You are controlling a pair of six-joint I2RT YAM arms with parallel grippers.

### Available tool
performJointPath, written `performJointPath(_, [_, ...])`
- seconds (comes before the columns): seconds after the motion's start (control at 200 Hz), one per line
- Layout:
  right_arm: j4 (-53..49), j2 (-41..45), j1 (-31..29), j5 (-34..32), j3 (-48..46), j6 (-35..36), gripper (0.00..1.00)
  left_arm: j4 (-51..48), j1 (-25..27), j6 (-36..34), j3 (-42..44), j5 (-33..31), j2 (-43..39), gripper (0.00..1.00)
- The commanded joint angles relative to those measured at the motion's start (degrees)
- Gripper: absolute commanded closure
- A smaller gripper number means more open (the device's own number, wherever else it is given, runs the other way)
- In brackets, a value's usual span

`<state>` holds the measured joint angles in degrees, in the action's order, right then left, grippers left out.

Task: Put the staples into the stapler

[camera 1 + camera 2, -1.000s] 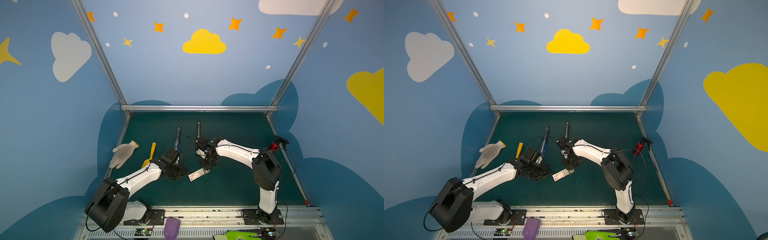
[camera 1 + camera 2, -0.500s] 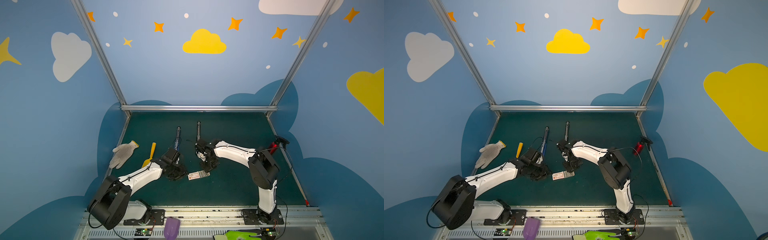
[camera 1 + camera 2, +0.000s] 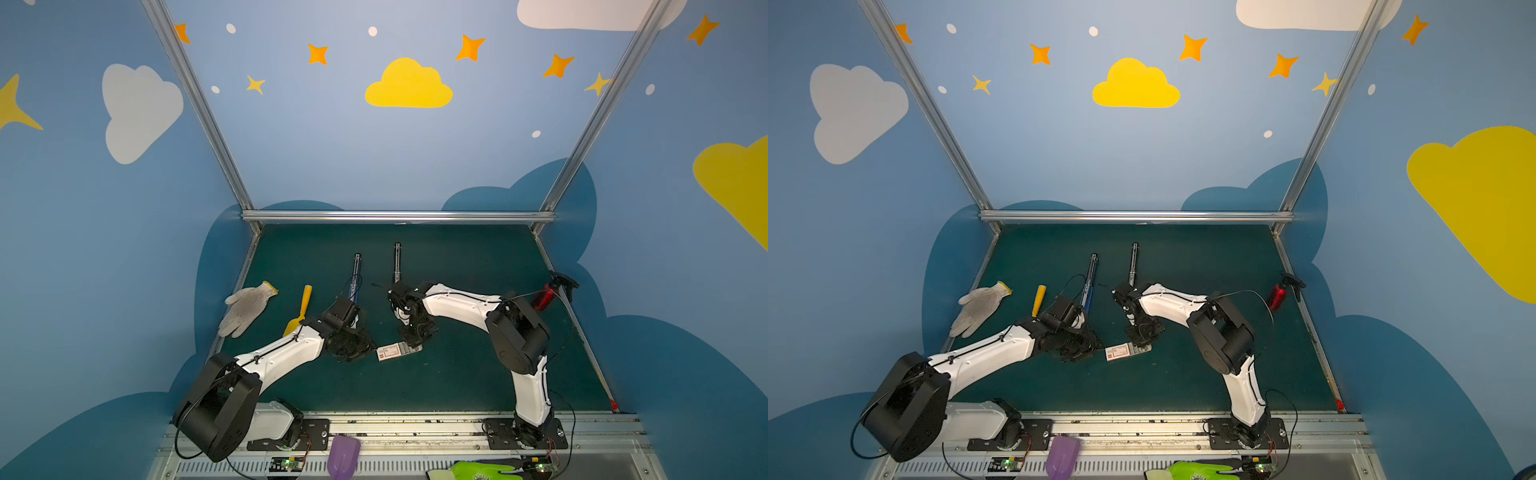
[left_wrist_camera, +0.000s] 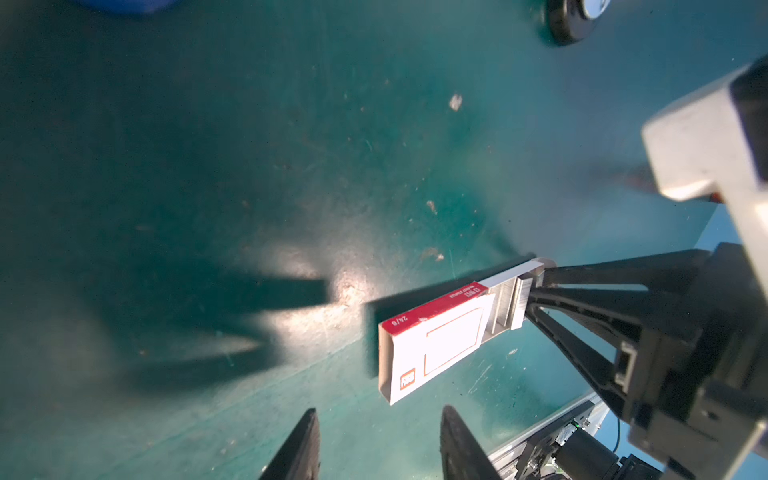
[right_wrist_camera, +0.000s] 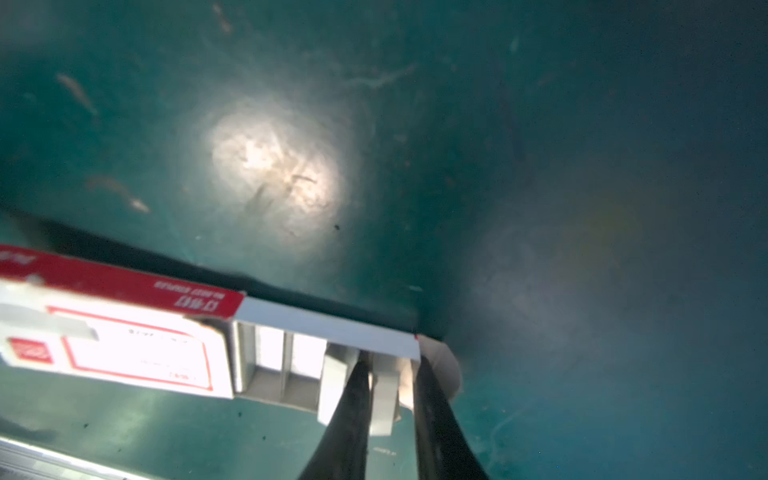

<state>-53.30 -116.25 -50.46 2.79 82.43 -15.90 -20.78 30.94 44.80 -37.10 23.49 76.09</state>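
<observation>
White cardboard box [image 4: 436, 345] lay on the green surface [image 3: 457, 374], tray [image 5: 291, 374] slid out rightward, exposing the staples [image 4: 505, 303]. Right fingers [image 5: 353, 399] were closed on what appeared to be one strip [image 5: 384, 399] at the tray's end, presumably to lift it. Left fingers [image 4: 305, 440] stood apart, empty, just left of the box, likely placed to brace it.

**Colours on your bench**

Your staples [image 4: 508, 305] read silvery grey, finely ridged, in a box [image 4: 436, 345] that is white with a red band and a red-outlined rectangle. The mat [image 3: 457, 386] is dark teal. You also have a pale grey glove [image 3: 245, 307] with a yellow cuff, a yellow scoop [image 3: 301, 307], a red bottle [image 3: 543, 296] — and blue walls [image 3: 374, 158] with yellow and white clouds, orange stars.
</observation>
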Motion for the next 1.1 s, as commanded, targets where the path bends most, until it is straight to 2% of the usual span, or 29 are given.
performJointPath(0.0, [0.3, -0.3, -0.2, -1.3, 0.5, -1.1, 0.81, -0.3, 0.1, 0.0, 0.8, -0.5, -1.4, 0.53])
performJointPath(0.175, [0.0, 0.4, 0.0, -1.2, 0.3, -1.3, 0.86, 0.0, 0.1, 0.2, 1.1, -0.5, -1.2, 0.53])
performJointPath(0.476, [-1.3, 6.4, 0.6, -0.9, -0.8, -1.3, 0.88, -0.1, 0.1, 0.2, 0.9, -0.4, -1.0, 0.53])
performJointPath(0.851, [-1.5, 7.1, 1.4, 0.4, -1.7, -0.9, 0.87, 0.1, 0.1, 0.2, 0.7, -0.3, -0.8, 0.53])
performJointPath(1.096, [0.8, 8.5, 2.3, -6.3, -3.2, -7.0, 0.87, 0.5, 0.1, 0.1, 0.4, 0.0, 0.3, 0.53])
